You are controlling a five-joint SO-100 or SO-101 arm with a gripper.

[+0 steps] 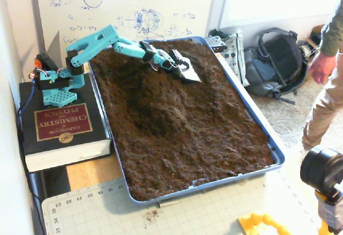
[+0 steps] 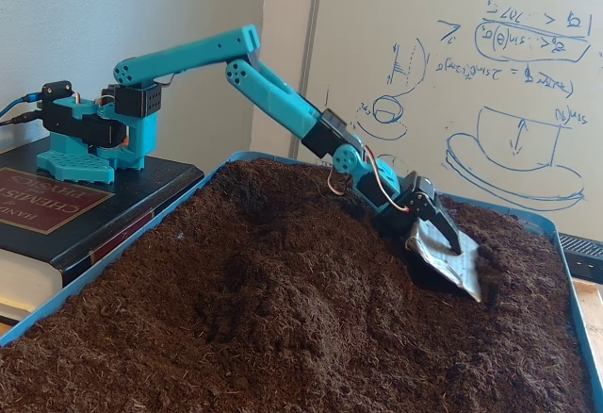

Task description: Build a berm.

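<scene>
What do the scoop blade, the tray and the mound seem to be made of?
Scoop blade: probably thin sheet metal, grey with a dull shine. Tray: likely plastic, with a smooth blue rim. Mound: dark brown, crumbly loose soil.

person (image 1: 326, 79): cut off by right edge | tool (image 2: 443, 248): black finger visible in front of metal blade (image 2: 450, 260)

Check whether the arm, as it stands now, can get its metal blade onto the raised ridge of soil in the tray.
Probably yes. The hand holds the metal blade down in the soil right beside the ridge, at the tray's far end. Nothing but loose soil lies between them.
</scene>
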